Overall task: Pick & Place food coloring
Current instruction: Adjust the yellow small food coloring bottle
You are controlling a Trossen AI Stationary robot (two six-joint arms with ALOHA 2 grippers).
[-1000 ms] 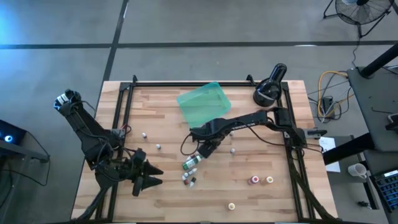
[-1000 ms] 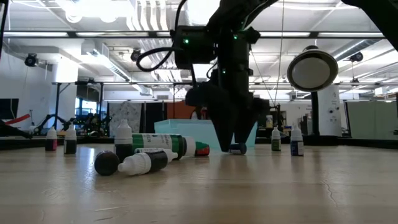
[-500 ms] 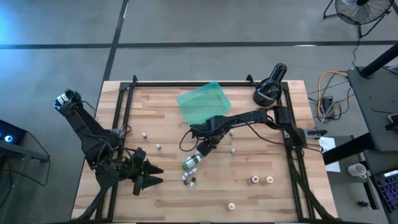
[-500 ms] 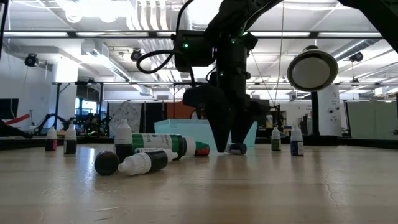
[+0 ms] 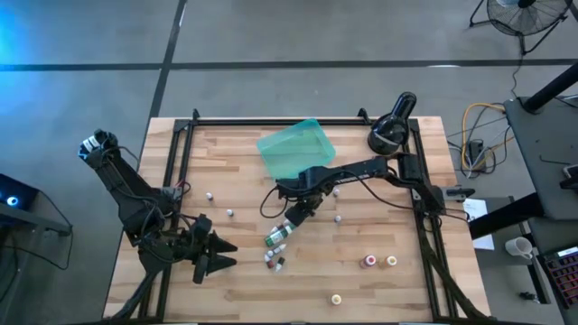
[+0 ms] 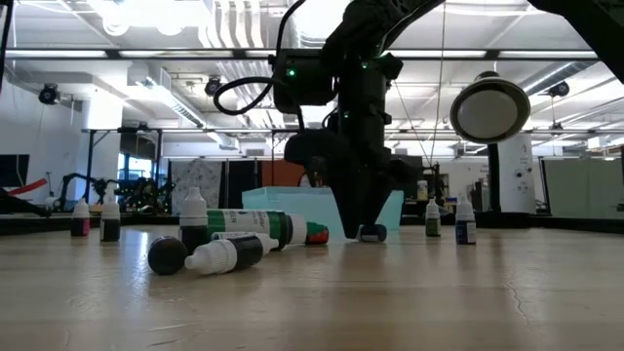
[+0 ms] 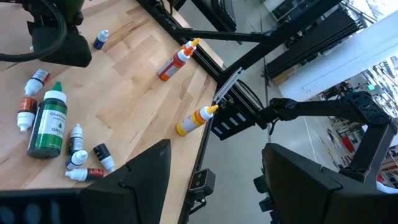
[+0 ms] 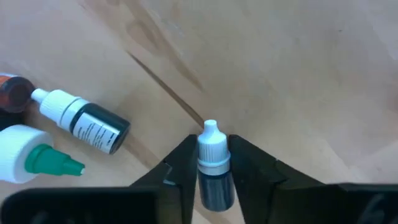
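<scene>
The right gripper is down at the tabletop near mid-table, its fingers pressed against a small dark, white-capped food coloring bottle, apparently gripping it. Just beside it lie a larger green bottle and several small ones; the teal tray sits behind. The left gripper waits partly open at the table's front-left.

Both arms are matte black, built of slim jointed links. The right arm carries a loose black cable looping beside its wrist, where small green lights glow. The left arm ends in a claw with two broad, tapering black fingers.
</scene>
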